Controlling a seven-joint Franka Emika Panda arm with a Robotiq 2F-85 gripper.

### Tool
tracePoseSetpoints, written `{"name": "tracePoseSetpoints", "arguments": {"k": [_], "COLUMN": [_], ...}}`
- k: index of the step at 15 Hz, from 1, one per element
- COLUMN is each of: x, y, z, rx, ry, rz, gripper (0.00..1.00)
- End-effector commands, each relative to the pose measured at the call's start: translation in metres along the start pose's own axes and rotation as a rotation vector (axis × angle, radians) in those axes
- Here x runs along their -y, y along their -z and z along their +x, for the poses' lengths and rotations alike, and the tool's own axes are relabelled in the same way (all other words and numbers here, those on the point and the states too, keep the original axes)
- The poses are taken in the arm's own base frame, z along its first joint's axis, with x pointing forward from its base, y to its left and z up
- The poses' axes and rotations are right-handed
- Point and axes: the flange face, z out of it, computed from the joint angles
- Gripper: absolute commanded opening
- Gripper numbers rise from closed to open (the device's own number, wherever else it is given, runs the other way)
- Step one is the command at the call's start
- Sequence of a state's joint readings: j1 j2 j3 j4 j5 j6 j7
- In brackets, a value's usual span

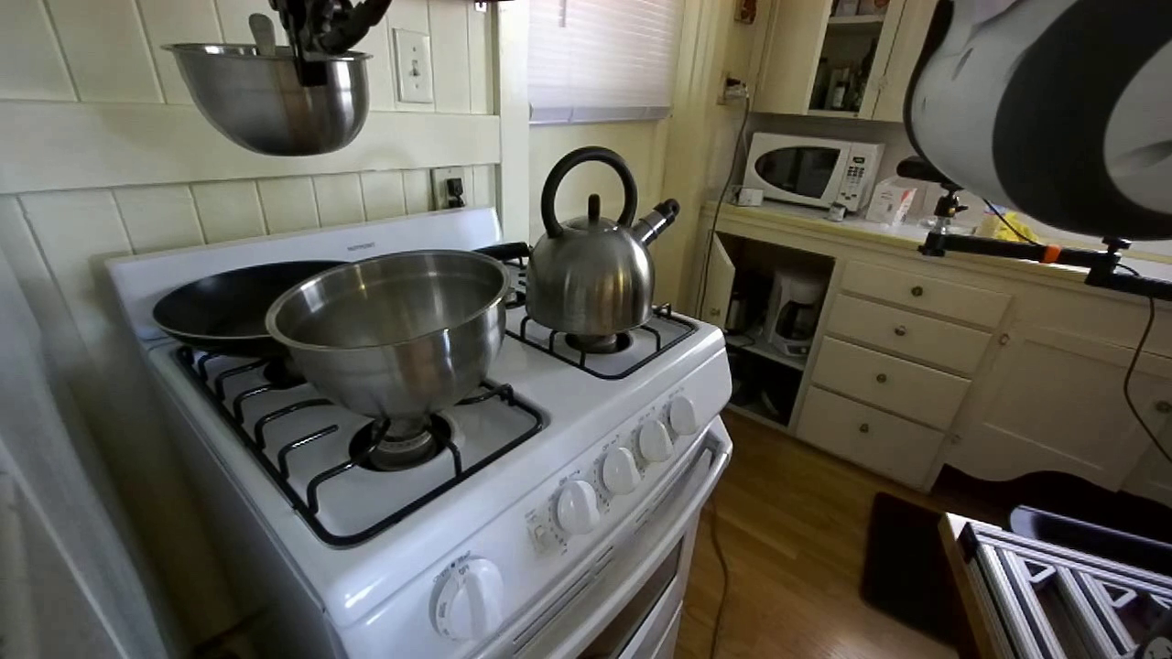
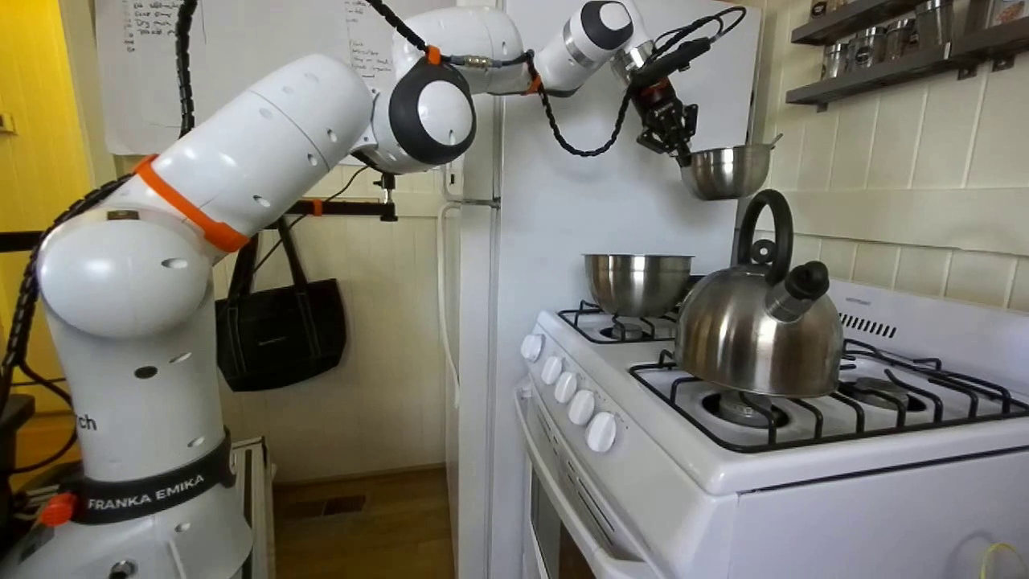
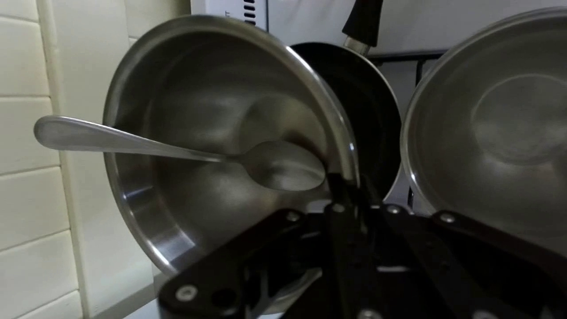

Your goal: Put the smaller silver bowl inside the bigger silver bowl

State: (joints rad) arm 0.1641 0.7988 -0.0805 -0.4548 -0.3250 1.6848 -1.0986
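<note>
Clearly in mid-air with the smaller silver bowl (image 1: 275, 114), high above the bigger silver bowl (image 1: 398, 371) and off to its side nearer the wall (image 3: 26, 195). Pinched by the gripper (image 3: 352, 186) at the thin rim, on the side nearest the bigger silver bowl, with jaws together on the steel. Likely light and stiff, hardly breakable, but slick where polished, and apt to swing or pivot on so one-sided a hold. Good spot to grasp, by judgement: easy to straddle, and leaving the rounded bottom free to enter first. Mind the spoon (image 3: 285, 166), lying inside with handle jutting over the rim away from the bigger silver bowl; liable to slide at a tilt, so best carried level. Behind the bigger silver bowl, wallward, a dark frying pan (image 1: 229, 302), partly hidden under the load in the wrist view. Beside the bigger silver bowl, farther along the stove (image 1: 586, 412), a steel kettle (image 1: 591, 275) with a tall arched handle. Probably off the direct path, both. Chief hindrance, as a guess: the rolled rim of the bigger silver bowl itself, needing to be cleared before lowering.
</note>
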Motion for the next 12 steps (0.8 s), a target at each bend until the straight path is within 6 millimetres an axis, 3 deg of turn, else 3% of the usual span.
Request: {"name": "tracePoseSetpoints", "arguments": {"k": [1, 5, 7, 8, 11, 12], "x": [-0.01, -0.028, -0.031, -0.025, -0.029, -0.029], "y": [0.008, 0.009, 0.007, 0.003, -0.002, -0.002], "z": [0.0, -0.009, -0.022, -0.011, -0.022, -0.022], "rx": [-0.098, -0.243, -0.219, -0.195, -0.191, -0.191], "ry": [-0.017, -0.115, -0.246, -0.153, -0.22, -0.226], "rz": [-0.054, -0.134, -0.104, -0.099, -0.092, -0.091], "gripper": [0.02, 0.02, 0.02, 0.09, 0.09, 0.02]}}
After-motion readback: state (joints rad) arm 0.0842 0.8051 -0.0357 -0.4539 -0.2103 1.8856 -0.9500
